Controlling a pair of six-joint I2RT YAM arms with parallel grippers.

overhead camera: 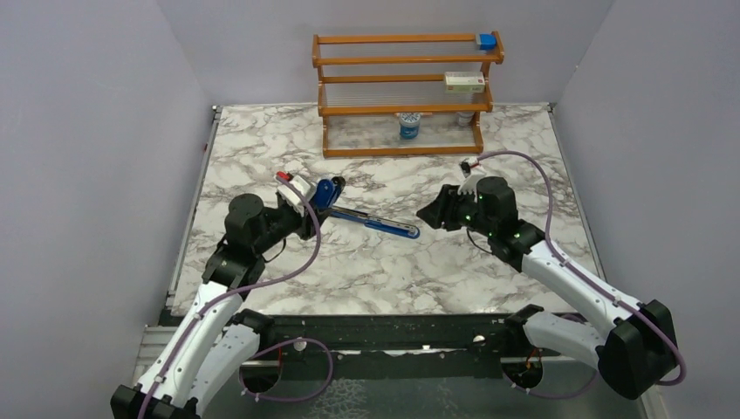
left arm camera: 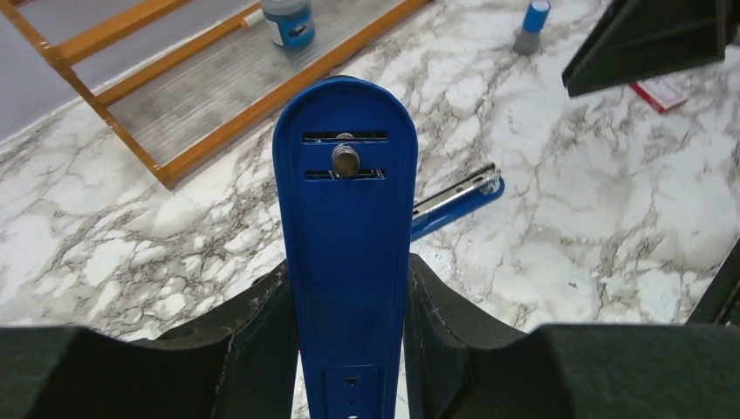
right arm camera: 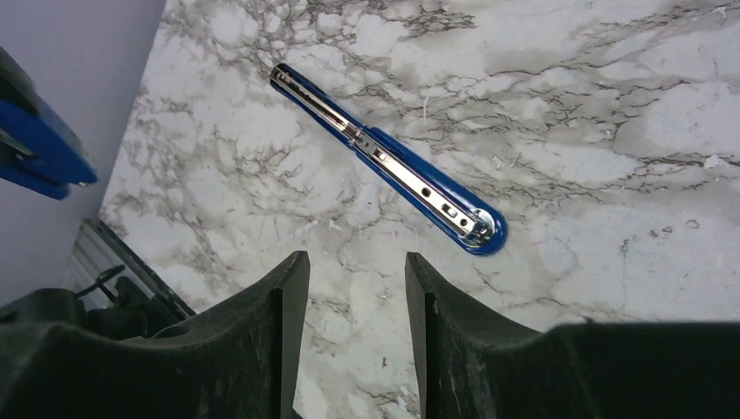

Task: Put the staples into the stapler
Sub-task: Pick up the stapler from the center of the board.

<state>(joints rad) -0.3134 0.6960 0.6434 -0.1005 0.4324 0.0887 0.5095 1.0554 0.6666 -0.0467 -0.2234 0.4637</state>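
done: long blue, metal-channelled stapler lay open on table; left tool held a separate blue piece.
left: staples unseen; right tool was parted, empty.

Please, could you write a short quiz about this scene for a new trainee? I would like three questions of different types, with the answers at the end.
1. True or false: the right claw holds the stapler.
2. Which claw grips the separate blue piece? A) left claw B) right claw C) neither
3. Fill in: the stapler's metal channel lies on the marble ____.
Key: 1 false, the right claw is open and empty; 2 A; 3 table.
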